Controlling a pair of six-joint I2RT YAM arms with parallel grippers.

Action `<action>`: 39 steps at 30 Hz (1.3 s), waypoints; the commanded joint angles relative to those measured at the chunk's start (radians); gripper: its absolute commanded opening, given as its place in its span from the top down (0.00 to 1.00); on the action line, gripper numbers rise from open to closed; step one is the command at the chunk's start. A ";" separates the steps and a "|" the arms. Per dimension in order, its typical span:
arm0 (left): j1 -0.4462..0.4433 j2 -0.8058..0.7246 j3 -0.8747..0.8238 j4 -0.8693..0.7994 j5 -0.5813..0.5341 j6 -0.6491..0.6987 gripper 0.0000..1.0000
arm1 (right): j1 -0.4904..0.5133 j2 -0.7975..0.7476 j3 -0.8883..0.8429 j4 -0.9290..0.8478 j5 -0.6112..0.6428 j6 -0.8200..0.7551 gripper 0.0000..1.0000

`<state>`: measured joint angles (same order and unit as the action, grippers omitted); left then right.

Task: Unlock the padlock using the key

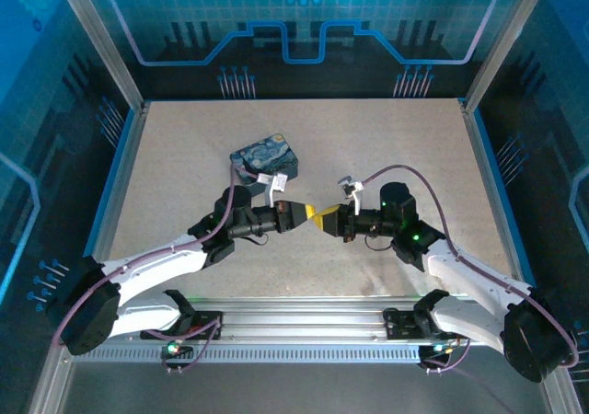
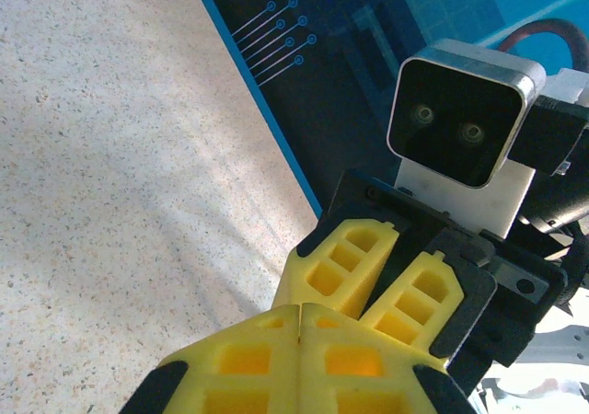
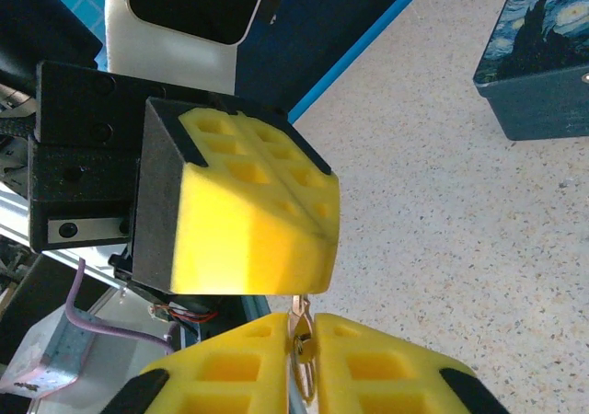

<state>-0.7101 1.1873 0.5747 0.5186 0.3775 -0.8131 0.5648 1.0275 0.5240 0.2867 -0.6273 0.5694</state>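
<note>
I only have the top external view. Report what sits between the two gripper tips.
Observer: In the right wrist view, a small thin brass-coloured metal piece sits between the yellow fingers of the right gripper. I cannot tell whether it is the key or the padlock.
Operator: Give me the left gripper.
Observer: The left gripper is shut, its pads meeting along one seam in its own view.
Operator: Say whether it touches the piece.
Observer: The piece's top end reaches the left gripper's tip. Whether it is gripped there is hidden.
</note>
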 commanded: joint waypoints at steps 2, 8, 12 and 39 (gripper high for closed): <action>-0.005 -0.026 -0.021 0.026 -0.041 -0.003 1.00 | 0.011 0.005 0.018 0.042 0.001 0.013 0.90; -0.006 -0.035 -0.029 0.028 -0.055 -0.004 1.00 | 0.011 0.005 0.021 0.044 0.013 0.025 0.98; -0.005 -0.054 -0.039 0.022 -0.072 0.001 1.00 | 0.002 -0.011 0.012 0.027 0.035 0.027 1.00; 0.005 -0.148 0.081 -0.373 -0.235 0.213 0.31 | -0.029 -0.112 0.025 -0.287 0.161 -0.100 1.00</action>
<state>-0.7139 1.0653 0.5877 0.2779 0.2127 -0.7044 0.5423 0.9382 0.5243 0.0906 -0.5076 0.5175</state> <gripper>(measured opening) 0.671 0.062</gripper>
